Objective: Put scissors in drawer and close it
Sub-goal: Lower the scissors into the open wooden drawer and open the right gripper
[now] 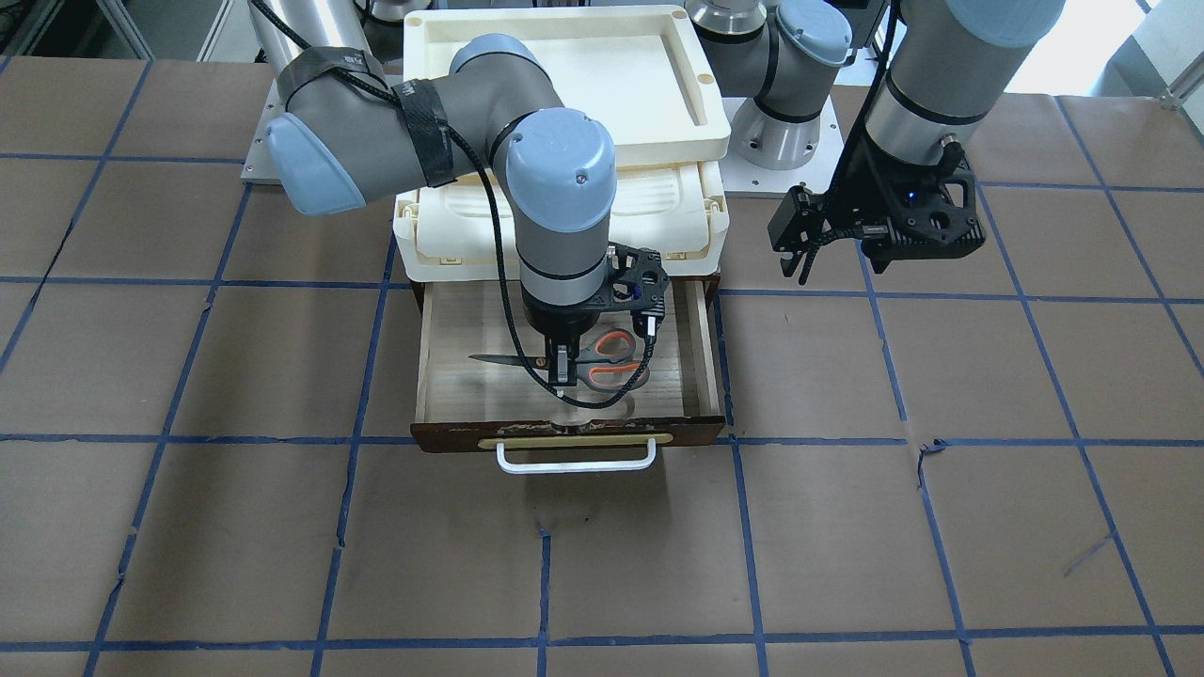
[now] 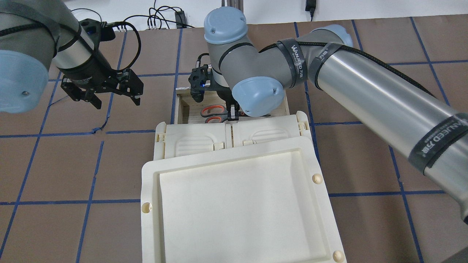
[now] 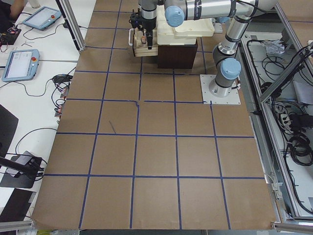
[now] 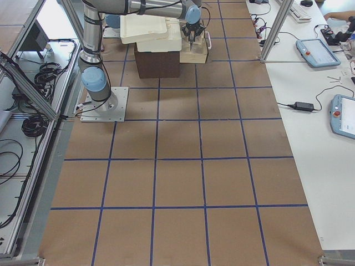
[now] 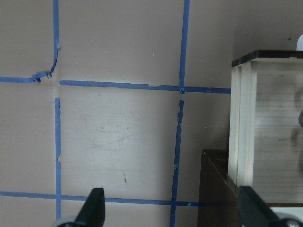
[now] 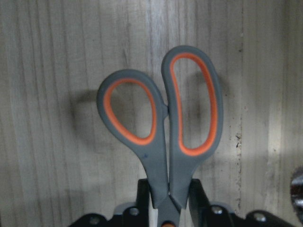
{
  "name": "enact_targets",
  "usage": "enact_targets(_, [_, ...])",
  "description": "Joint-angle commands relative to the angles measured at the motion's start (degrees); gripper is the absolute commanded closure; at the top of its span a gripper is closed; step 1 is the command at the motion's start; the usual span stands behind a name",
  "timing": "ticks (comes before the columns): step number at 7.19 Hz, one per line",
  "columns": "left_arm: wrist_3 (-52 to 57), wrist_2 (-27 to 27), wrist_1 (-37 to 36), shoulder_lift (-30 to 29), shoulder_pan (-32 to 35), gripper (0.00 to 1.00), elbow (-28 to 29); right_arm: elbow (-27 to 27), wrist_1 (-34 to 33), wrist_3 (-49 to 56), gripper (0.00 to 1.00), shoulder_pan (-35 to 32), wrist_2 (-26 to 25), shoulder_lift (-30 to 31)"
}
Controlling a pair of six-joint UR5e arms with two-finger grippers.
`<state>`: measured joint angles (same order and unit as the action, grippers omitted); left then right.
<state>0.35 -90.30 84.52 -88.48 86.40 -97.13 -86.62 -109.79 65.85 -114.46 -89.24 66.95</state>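
The scissors have grey handles lined orange and are held just above the floor of the open wooden drawer, blades pointing to the view's left. My right gripper is shut on the scissors near the pivot. The right wrist view shows the handles over the pale drawer floor, with the fingers clamped on both sides. The drawer's dark front with its white bar handle is pulled out. My left gripper is open and empty, hovering over the table beside the drawer.
A cream latched plastic case sits on the dark cabinet above the drawer, with a cream plastic tray stacked on it. My right arm's elbow hangs over the case. Brown table with blue tape lines surrounds the cabinet.
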Motion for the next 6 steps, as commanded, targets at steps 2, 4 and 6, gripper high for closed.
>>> enact_targets(2, [0.09, -0.05, 0.21, 0.15, 0.17, 0.00, -0.08, 0.13, -2.16, -1.42, 0.95, -0.24, 0.38, -0.93])
enact_targets(4, [0.00, -0.06, 0.38, 0.15, 0.17, 0.00, -0.08, 0.49, -2.88, -1.60, 0.94, -0.50, 0.38, -1.64])
enact_targets(6, [0.09, -0.06, 0.47, 0.15, 0.17, 0.00, -0.16, 0.49, -2.80, -1.51, 0.91, -0.59, 0.38, -1.73])
